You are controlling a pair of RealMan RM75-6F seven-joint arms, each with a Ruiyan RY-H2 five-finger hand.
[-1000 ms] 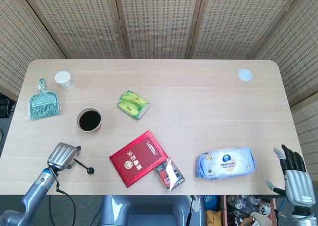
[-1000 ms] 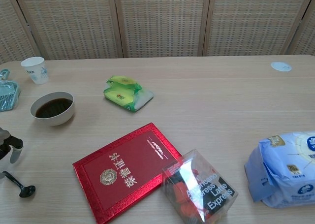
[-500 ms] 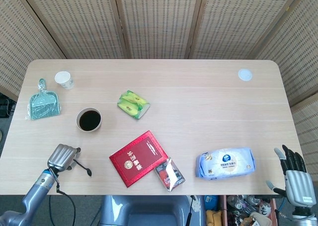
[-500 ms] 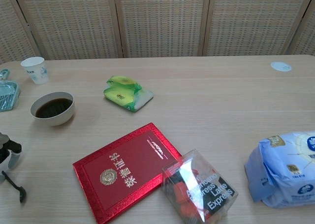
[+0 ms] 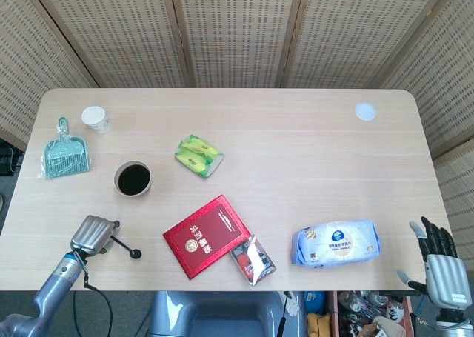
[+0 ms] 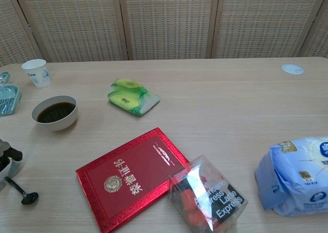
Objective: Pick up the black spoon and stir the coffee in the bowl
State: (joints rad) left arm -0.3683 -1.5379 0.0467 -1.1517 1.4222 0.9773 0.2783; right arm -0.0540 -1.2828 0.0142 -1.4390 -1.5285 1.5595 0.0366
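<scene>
The black spoon [image 5: 124,247] sits at the near-left part of the table [image 5: 296,152], its bowl end pointing toward the red booklet [image 5: 207,235], its handle end reaching under the fingers of the left hand [image 5: 94,234]; in the chest view the spoon [image 6: 22,190] appears slanted with its handle at the hand [image 6: 6,161] at the frame's left edge; whether the fingers actually pinch the handle or only touch it cannot be told, nor whether the spoon is clear of the tabletop. The bowl of coffee [image 5: 132,180] stands farther back on the same side, apart from the hand; its dark surface looks undisturbed.

Judged step: grasping the spoon; stirring not yet begun. Next move calls for a secure grip on the handle, then a lift and a carry back to the bowl, spoon end lowered into the coffee.

The right hand [image 5: 439,267] hangs over the near-right table corner, fingers spread, holding nothing; the blue-white packet [image 5: 335,242] lies near that corner.
</scene>
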